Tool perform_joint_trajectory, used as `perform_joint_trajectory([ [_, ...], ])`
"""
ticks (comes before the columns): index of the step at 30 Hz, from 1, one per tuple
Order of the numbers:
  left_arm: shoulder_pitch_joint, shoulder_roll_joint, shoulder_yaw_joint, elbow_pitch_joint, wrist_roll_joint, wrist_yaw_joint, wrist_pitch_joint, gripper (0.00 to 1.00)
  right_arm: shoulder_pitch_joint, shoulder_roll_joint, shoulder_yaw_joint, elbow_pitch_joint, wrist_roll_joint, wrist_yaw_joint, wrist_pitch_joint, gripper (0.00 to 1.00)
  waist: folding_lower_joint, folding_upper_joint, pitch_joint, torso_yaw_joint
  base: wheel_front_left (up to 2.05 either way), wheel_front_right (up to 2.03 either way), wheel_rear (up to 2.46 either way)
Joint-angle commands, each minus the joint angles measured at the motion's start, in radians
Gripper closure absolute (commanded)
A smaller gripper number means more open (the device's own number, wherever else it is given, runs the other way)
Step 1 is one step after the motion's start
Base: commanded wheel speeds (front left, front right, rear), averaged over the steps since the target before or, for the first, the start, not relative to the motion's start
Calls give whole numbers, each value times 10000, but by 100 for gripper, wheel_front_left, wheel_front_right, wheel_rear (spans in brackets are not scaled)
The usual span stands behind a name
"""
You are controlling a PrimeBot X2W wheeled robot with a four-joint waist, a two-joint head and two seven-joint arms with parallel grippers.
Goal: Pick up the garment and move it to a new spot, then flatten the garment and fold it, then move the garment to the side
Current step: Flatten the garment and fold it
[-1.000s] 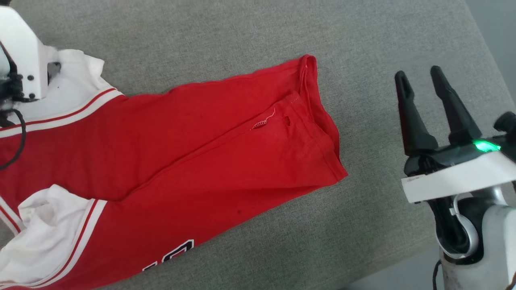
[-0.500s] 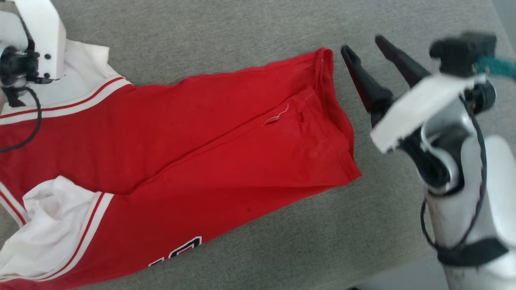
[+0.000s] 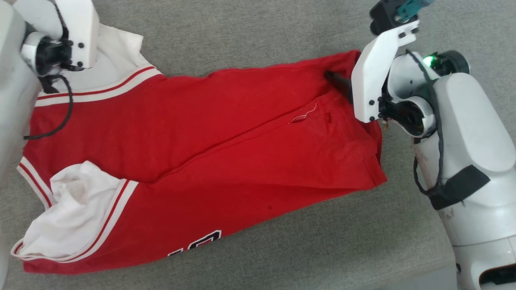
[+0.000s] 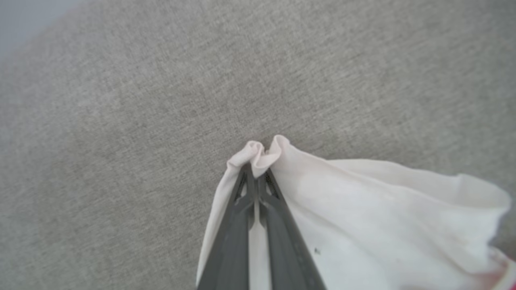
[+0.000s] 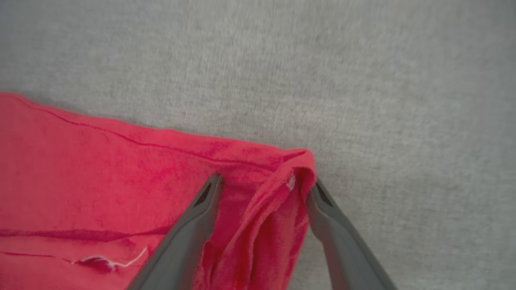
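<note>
Much grey surface (image 3: pixel 250 32) beyond garment (image 3: pixel 201 133) hem.

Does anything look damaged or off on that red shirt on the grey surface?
Yes. Near the hem of the garment, a loose thread curls off the seam, with a small hole in the red fabric just beside it. A small dark spot marks the cloth lower in the head view.

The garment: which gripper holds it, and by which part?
Left gripper pinches the garment at its white sleeve edge; right gripper, open, only straddles the hem.
</note>
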Motion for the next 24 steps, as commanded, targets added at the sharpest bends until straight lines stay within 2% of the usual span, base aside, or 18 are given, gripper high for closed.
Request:
perform_joint_trajectory([
  [1, 403, -141, -202, 241, 112, -80, 6, 100, -58, 57, 92, 281, 101, 0, 285, 0, 0, -1, -22, 75, 0, 0, 0],
  [3, 351, -228, -182, 341, 93, -156, -132, 100, -88, 38, 278, 730, 3, 0, 679, 0, 0, -1, -50, 146, 0, 0, 0],
  [4, 327, -278, -194, 395, 96, -166, -194, 100, -103, 14, 372, 896, -20, 0, 844, 16, 0, -1, -67, 187, 0, 0, 0],
  [5, 288, -313, -202, 425, 132, -195, -312, 100, -123, 39, 507, 975, 95, 1, 954, 73, 0, -1, -87, 235, 0, 0, 0],
  [6, 265, -356, -179, 472, 109, -216, -392, 100, -157, 38, 565, 1067, 186, 1, 992, 100, 0, -1, -116, 284, 0, 0, 0],
  [13, -57, -603, -72, 575, -51, -417, -984, 100, -365, -541, 603, 1108, 378, -3, 370, 100, 0, -1, -566, 784, 0, 0, 0],
  [24, 318, -516, 15, 12, -664, -627, -646, 100, 774, -1509, 577, 113, 732, -2, -785, 100, 0, -1, -1689, 1593, 0, 0, 0],
])
